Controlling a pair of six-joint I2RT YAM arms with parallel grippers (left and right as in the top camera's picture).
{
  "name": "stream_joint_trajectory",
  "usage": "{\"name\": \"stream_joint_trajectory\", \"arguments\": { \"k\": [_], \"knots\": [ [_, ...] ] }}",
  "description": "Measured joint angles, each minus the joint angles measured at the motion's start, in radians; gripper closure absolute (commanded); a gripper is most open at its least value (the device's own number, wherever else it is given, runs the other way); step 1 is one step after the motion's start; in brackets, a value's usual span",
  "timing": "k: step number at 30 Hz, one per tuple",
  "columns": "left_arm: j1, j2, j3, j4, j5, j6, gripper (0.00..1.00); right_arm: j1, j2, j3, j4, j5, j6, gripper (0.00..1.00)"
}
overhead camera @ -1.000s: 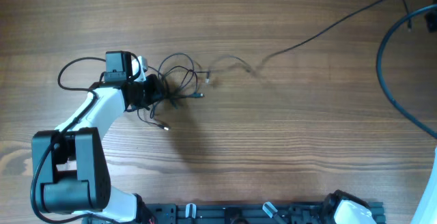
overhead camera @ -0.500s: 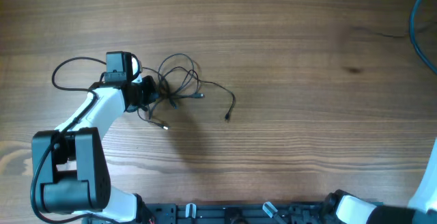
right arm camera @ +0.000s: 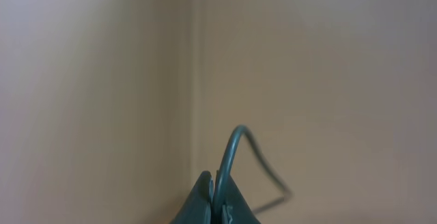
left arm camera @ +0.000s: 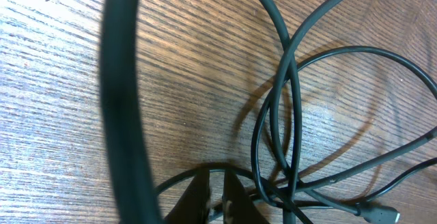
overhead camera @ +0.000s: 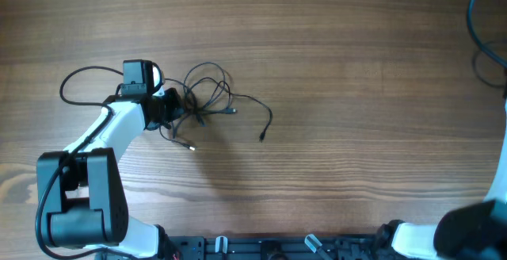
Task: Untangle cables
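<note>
on the tabletop (overhead camera: 356, 173), the left gripper (left arm camera: 216, 177) clenches its jaws on the tangled cables (left arm camera: 287, 52), likely anchoring them; lifted away, the right gripper (right arm camera: 214, 180) pinches one cable (right arm camera: 232, 142) apart.

Your left arm (overhead camera: 111, 129) has white shells between black joints, a boxy black base motor (overhead camera: 83, 204), a thin black wire (overhead camera: 79, 78) looping off the wrist, and a dark, wedge-fingered tool (left arm camera: 216, 176)
</note>
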Motion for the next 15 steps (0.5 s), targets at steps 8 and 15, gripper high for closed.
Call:
{"name": "stream_joint_trajectory", "arguments": {
  "k": [8, 15],
  "knots": [
    [0.000, 0.000, 0.000, 0.000, -0.006, 0.000, 0.90, -0.085, 0.165, -0.002, -0.277, 0.136, 0.209, 0.96],
    [0.000, 0.000, 0.000, 0.000, -0.007, 0.000, 0.89, -0.146, 0.348, -0.002, -0.418, -0.041, 0.220, 0.00]
  ]
}}
